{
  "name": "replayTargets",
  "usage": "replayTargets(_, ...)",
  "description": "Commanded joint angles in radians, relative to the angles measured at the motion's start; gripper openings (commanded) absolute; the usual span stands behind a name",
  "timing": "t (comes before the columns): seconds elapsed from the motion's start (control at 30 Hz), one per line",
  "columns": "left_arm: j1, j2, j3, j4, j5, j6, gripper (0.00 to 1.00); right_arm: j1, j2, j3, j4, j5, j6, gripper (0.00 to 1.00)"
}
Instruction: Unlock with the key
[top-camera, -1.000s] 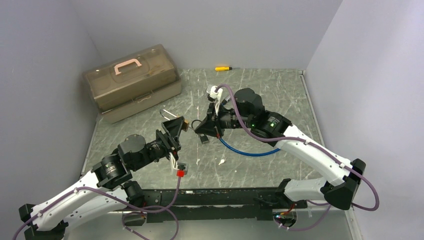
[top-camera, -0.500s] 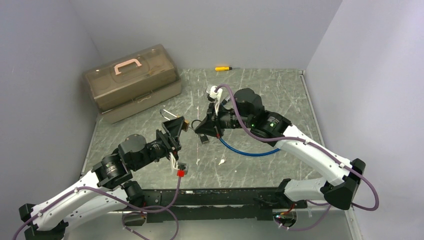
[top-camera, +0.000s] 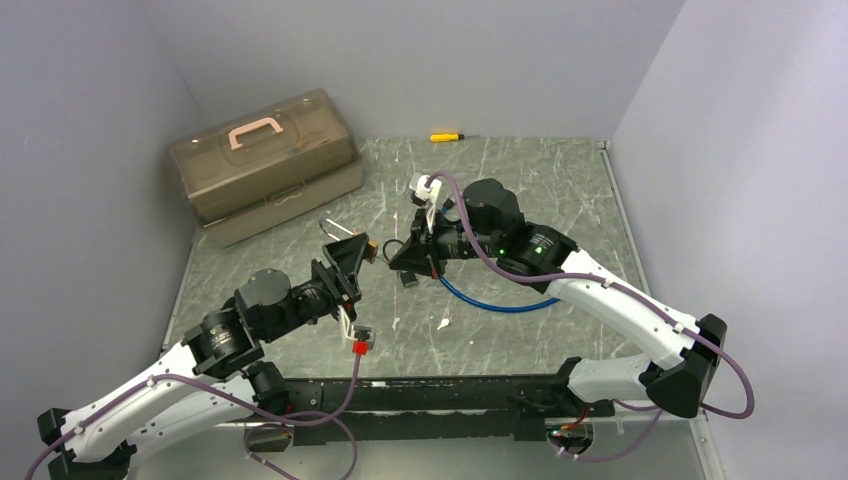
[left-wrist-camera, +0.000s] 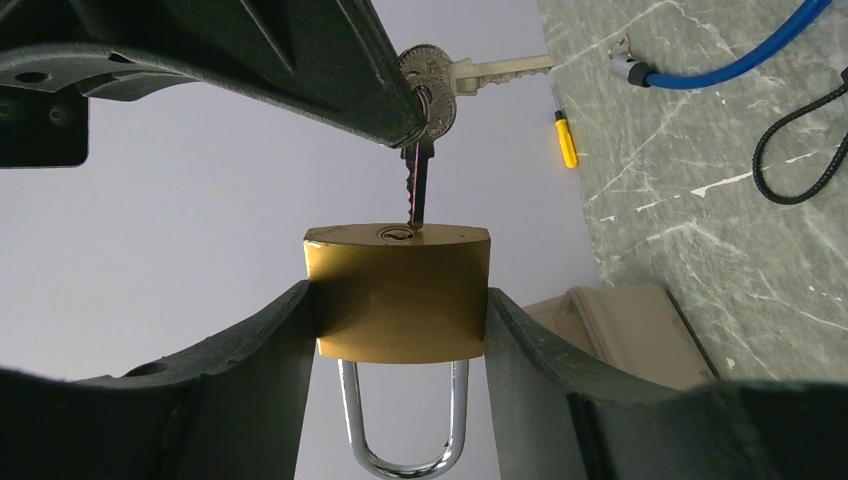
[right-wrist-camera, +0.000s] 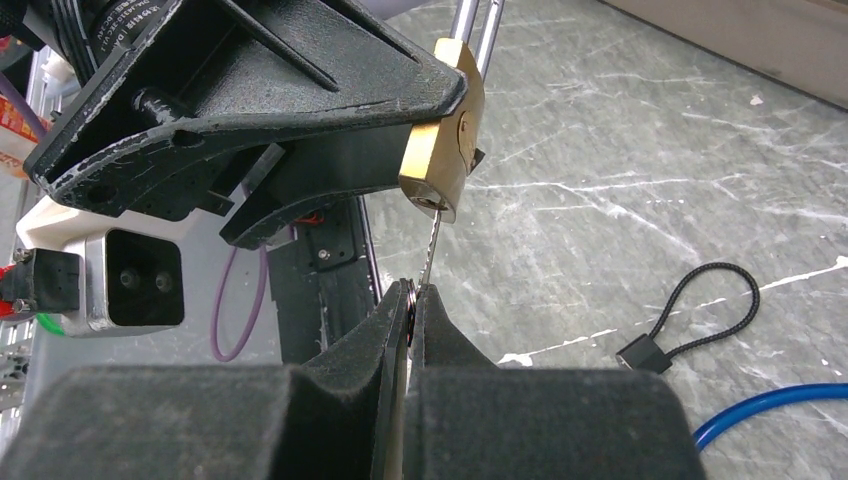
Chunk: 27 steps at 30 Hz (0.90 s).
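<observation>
My R gripper (right-wrist-camera: 412, 303), clamped on key (left-wrist-camera: 419, 190), shifted slightly over the last 0.5 s. Tip's now just beside the keyway of the padlock (right-wrist-camera: 446, 125), which L gripper (left-wrist-camera: 397, 300) pinches. Needs seating, then a turn.

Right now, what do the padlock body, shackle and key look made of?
Padlock body: likely brass, golden with a dull satin sheen. Shackle: polished steel or chrome plating, mirror-bright silver. Key: silvery metal, perhaps nickel-plated; its blade sits in shadow.

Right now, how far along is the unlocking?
Done: left fingers clamp the padlock, right fingers pinch the key. In hand: the key tip sits at the keyway, still outside. Left: full insertion, the turn; the shackle looks closed.
</observation>
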Motion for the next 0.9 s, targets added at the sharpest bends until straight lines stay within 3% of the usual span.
replayTargets(0.0,-0.004,-0.024,0.016,0.13,0.014,0.028,0.0,0.002,-0.001,0.008,0.056,0.024,0.003,0.0)
replayTargets(0.87,-0.006,-0.009,0.005,0.135,0.027,0.04,0.0,0.003,-0.014,0.002,0.103,0.008,0.014,0.0)
